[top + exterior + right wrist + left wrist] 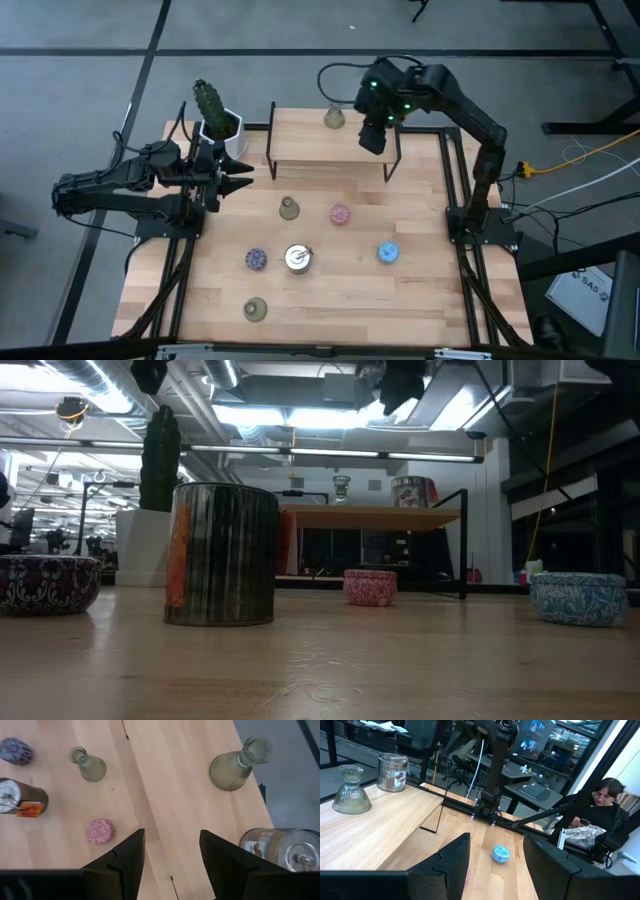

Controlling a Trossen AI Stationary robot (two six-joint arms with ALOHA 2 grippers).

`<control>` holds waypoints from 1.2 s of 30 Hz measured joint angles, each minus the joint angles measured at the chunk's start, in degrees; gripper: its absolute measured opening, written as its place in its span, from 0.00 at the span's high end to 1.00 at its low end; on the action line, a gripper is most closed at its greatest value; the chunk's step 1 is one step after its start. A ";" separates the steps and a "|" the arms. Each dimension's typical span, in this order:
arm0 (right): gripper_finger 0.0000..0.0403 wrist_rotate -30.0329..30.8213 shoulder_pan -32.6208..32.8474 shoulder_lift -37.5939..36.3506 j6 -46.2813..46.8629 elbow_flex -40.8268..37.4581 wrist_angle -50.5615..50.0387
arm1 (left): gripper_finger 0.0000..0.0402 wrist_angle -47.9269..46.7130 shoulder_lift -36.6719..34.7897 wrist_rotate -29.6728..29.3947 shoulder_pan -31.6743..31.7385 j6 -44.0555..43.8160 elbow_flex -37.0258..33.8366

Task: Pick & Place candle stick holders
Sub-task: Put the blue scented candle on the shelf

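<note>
On the raised wooden shelf [300,150] at the far side stand an olive-green flared holder [232,767] and a silvery glass cup [282,847]. On the table below sit another olive flared holder [289,208], a pink round one [340,214], a dark speckled one [256,259], a second silvery cup [297,258], a blue one [388,253] and a third olive one [255,309]. My right gripper [372,138] hangs open above the shelf, slanting down, nothing between its fingers [125,855]. My left gripper [245,178] waits open and level at the table's left edge.
A white pot with a green cactus [215,120] stands at the far left corner, just behind my left gripper. The shelf's black legs [272,140] stand on the table. A seated person [602,815] shows beyond the table's right side.
</note>
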 joint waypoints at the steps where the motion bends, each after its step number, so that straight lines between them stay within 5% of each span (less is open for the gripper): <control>1: 0.53 -0.27 0.26 -0.81 0.03 0.00 0.04 | 0.55 0.00 -0.02 0.00 0.00 0.00 -0.02; 27: 0.53 -1.33 10.60 -17.88 1.71 -0.02 -0.11 | 0.55 0.02 0.00 -0.03 0.00 -2.16 0.00; 36: 0.66 -1.37 15.04 -17.89 2.14 -0.04 -0.35 | 0.55 0.02 0.00 -0.06 0.00 -2.19 -0.01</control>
